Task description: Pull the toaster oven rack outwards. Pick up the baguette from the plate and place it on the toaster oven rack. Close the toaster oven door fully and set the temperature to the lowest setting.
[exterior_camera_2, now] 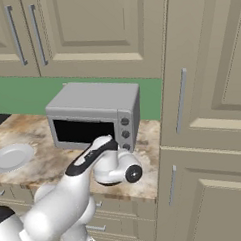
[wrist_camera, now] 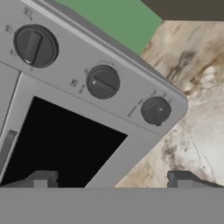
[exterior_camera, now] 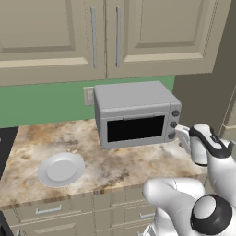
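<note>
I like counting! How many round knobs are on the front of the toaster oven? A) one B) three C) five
B: three dark knobs sit in a row beside the black window of the toaster oven, clearest in the hand view.

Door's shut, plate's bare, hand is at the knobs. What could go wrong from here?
1. Three look-alike knobs sit close together down the oven front; the open gripper isn't centred on any, so it may turn the wrong one.
2. Its left fingertip is over the door glass, so closing here may catch the frame, not a knob.
3. The plate holds no baguette; whether it is inside can't be seen through the dark glass.
</note>
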Robot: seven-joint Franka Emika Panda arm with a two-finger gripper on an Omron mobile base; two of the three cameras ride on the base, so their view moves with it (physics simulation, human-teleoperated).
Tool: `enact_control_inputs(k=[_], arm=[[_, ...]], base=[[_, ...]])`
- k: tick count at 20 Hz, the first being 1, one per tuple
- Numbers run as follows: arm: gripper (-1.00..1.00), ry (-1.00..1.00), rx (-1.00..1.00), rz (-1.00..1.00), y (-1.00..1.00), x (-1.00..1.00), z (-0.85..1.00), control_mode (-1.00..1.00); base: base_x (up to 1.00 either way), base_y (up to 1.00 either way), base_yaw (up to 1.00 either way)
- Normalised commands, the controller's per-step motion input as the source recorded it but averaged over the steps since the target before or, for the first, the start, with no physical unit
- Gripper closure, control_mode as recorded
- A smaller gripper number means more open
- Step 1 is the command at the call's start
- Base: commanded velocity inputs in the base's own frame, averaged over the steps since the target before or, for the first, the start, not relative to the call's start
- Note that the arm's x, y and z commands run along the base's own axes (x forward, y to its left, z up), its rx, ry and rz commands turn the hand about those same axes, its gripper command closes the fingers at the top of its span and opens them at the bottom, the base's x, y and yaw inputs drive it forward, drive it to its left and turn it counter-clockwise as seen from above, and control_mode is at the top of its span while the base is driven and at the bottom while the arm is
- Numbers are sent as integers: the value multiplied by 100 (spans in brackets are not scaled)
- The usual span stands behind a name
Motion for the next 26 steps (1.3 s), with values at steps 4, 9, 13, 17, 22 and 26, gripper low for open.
enact_control_inputs(k=[4,9,13,17,22,26], arm=[[-100,0,0,0,0,21,0,-100],[-100,0,0,0,-7,26,0,-100],[-100,0,0,0,-6,7,-1,-100],[-100,-2,0,0,0,0,-24,-100],[-100,-11,0,0,0,0,-31,-100],[-100,-13,2,0,0,0,-7,-100]], base=[[0,0,0],[0,0,0],[0,0,0],[0,0,0],[0,0,0],[0,0,0]])
